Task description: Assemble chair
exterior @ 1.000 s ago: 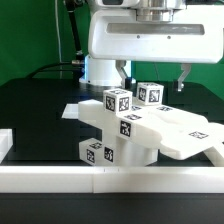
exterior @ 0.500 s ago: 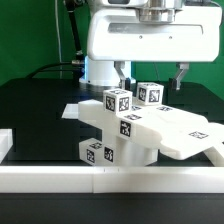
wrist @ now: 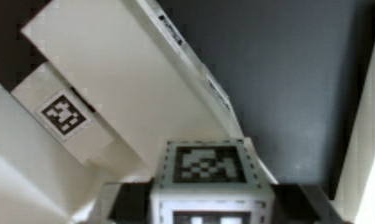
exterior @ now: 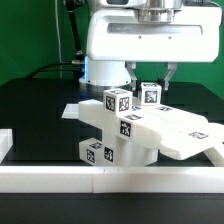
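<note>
Robot hand (exterior: pixel 149 75) pinching a small tagged post (exterior: pixel 150 94) of the white chair (exterior: pixel 135 130)
Its two fingers (exterior: pixel 133 75) clamp the post at upper centre of the exterior view; the stacked chair pieces rest on the black bench (exterior: pixel 40 105), centre frame, behind a white rail (exterior: pixel 110 182)

No words, brand names or numbers show anywhere that I can read. The only signs are square black-and-white marker tags, coded patterns rather than text, on the chunky matte-white plastic chair pieces (exterior: pixel 130 130): on the small white post (exterior: pixel 150 94) between my fingers, on its neighbouring post (exterior: pixel 118 100), and on the flat white slab (wrist: pixel 68 110) under my wrist camera.
</note>
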Motion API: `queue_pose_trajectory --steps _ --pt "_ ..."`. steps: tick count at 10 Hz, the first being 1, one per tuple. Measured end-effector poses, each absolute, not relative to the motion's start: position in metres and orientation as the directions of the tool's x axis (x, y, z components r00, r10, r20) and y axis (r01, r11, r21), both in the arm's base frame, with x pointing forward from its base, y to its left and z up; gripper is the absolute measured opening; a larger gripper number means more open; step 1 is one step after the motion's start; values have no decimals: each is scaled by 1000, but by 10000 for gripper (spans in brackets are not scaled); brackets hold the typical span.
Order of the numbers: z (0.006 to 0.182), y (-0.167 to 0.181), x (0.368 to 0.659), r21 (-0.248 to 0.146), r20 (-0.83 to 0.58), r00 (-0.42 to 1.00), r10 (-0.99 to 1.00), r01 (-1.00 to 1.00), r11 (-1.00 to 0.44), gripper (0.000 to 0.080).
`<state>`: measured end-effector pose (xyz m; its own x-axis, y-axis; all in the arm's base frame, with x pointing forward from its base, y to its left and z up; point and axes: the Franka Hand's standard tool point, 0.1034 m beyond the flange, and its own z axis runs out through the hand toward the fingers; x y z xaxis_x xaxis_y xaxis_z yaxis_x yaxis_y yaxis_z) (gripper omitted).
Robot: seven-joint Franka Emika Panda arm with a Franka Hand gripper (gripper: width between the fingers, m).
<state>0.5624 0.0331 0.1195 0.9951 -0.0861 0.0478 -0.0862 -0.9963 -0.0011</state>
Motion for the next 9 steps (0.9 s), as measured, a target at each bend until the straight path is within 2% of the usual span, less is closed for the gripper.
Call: queue_pose_trajectory --steps 3,7,9 --pt "119 34 563 -16 46 930 -366 -365 -931 282" --pt "119 38 563 -42 29 658 -752 -751 -659 284" --pt "119 40 564 -60 17 523 -852 -850 -523 284"
